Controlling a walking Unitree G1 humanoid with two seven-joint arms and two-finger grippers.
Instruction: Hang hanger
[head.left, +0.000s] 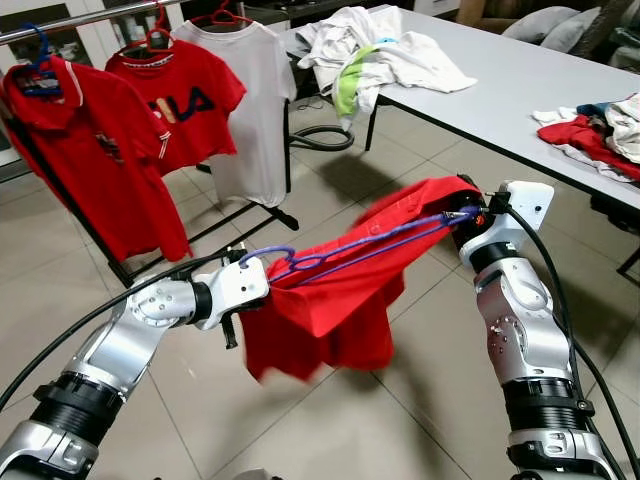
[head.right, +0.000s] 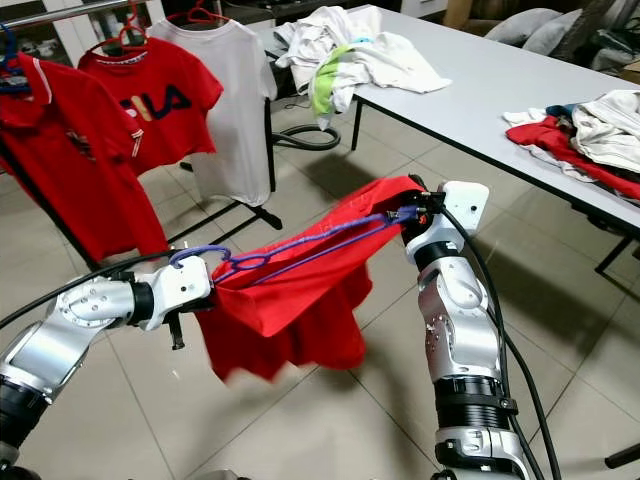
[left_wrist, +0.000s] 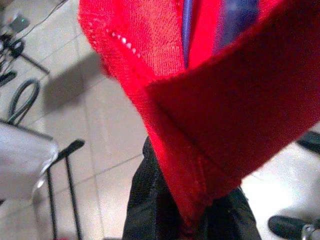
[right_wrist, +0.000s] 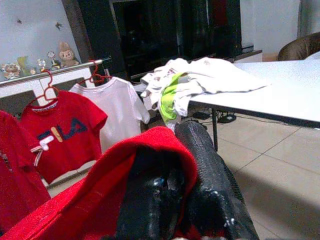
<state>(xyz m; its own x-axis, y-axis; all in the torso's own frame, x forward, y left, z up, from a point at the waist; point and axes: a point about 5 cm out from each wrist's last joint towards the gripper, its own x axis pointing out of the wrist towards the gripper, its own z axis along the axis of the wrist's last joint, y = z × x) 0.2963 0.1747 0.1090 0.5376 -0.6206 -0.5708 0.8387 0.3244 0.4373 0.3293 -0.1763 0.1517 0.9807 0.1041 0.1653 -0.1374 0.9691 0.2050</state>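
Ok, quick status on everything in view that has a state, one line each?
Purple hanger: off the rail, held between both pincers, inside the shirt.
Red shirt: on the purple hanger, draped below it.
Left pincer: at the hanger's hook end.
Right pincer: shut on the shirt's far shoulder.
Rail: carries three hung shirts.
White T-shirt: hanging on a red hanger.
Table: holds loose heaps of clothes.

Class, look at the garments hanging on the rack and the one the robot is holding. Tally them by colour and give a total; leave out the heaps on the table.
Red shirts on the rack: 2, a polo and a FILA shirt
White shirts on the rack: 1
Red shirts held on the purple hanger between the left gripper and right gripper: 1
Total: 4
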